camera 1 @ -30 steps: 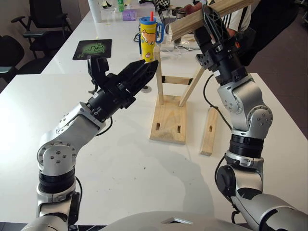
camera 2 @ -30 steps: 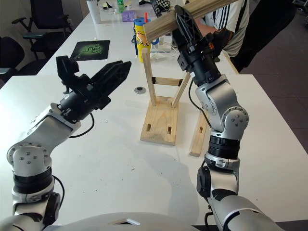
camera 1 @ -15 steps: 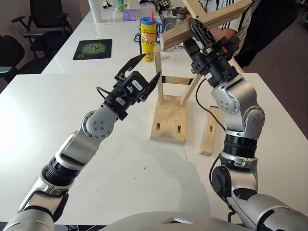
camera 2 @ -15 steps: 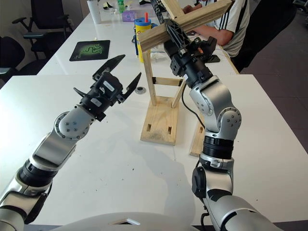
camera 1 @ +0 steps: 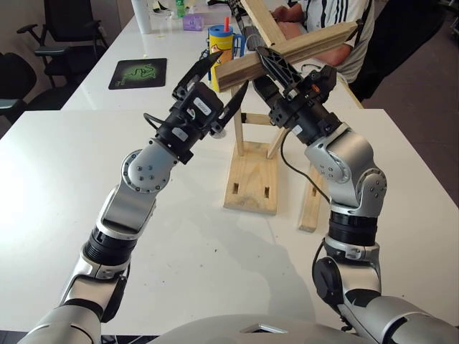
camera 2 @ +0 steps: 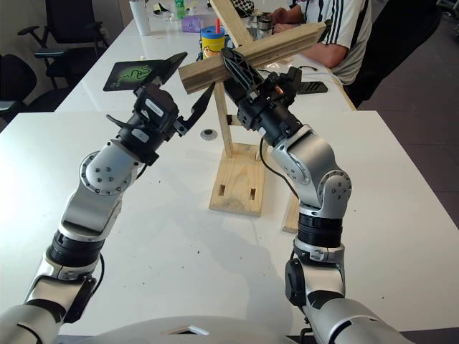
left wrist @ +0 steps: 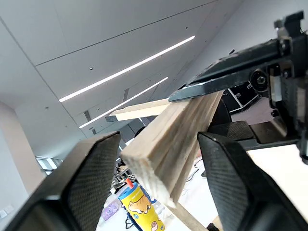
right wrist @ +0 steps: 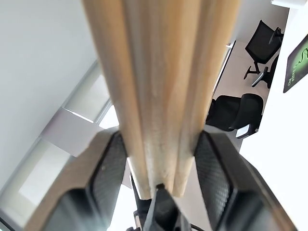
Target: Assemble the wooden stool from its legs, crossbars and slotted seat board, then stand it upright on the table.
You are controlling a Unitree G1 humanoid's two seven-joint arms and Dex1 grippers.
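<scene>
One leg [camera 1: 308, 44] fills right tool [camera 1: 267, 57]; left tool [camera 1: 228, 70] straddles it.

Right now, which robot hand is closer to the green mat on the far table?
Left. The left gripper hangs short of the mat, to its right, open around the end of the wooden piece. The right gripper, shut on that piece, is farther right.

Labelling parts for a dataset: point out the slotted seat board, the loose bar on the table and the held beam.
slotted seat board [camera 1: 251, 178]: left eye view, bare middle of its top face.
loose bar [camera 1: 308, 212]: left eye view, near its closer end.
held beam [camera 1: 323, 43]: left eye view, side face toward its far end.
</scene>
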